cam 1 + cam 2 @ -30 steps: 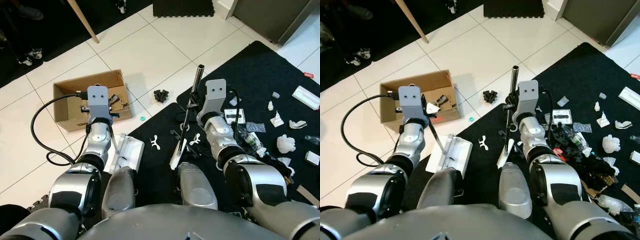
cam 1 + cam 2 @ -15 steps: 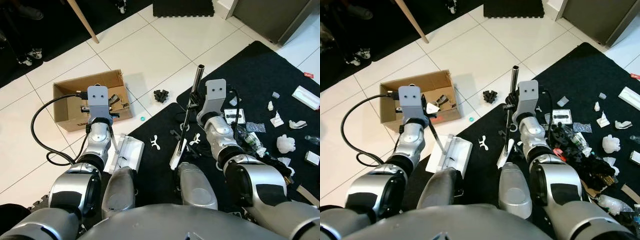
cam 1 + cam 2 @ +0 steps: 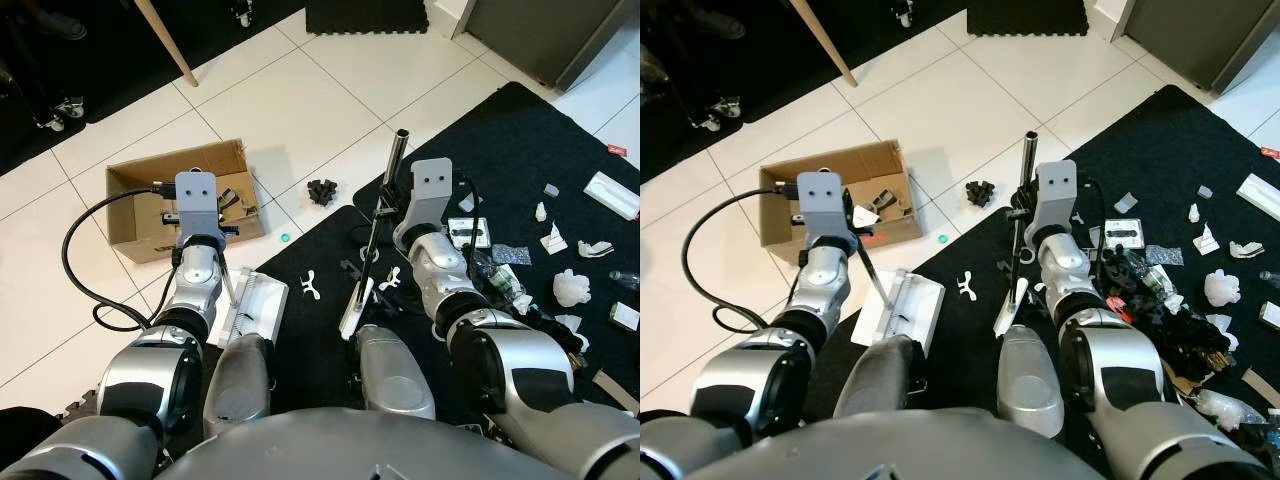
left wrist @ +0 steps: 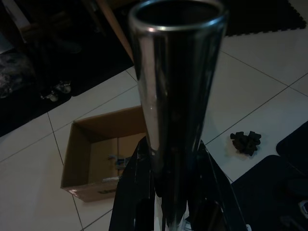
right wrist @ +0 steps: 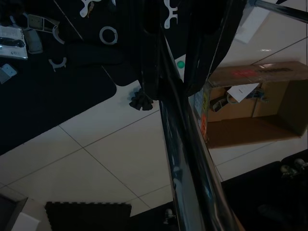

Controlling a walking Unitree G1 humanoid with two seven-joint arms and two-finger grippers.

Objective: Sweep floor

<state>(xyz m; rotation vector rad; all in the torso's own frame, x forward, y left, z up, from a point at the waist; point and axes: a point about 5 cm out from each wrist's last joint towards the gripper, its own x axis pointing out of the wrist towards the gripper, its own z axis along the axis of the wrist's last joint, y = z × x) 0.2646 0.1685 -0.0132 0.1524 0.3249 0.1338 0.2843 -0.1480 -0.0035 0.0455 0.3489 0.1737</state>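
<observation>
My right gripper is shut on the chrome broom handle, which slants down to a white broom head on the black mat. In the right wrist view the handle runs between the black fingers. My left gripper is shut on the dustpan's metal handle, with the white dustpan lying on the floor at the mat's edge. A black clump of debris and a small green bit lie on the white tiles. White clips rest on the mat.
An open cardboard box with scraps stands on the tiles by my left arm. A black cable loops beside it. Several bits of litter are strewn over the mat on the right. A wooden leg slants at the back left.
</observation>
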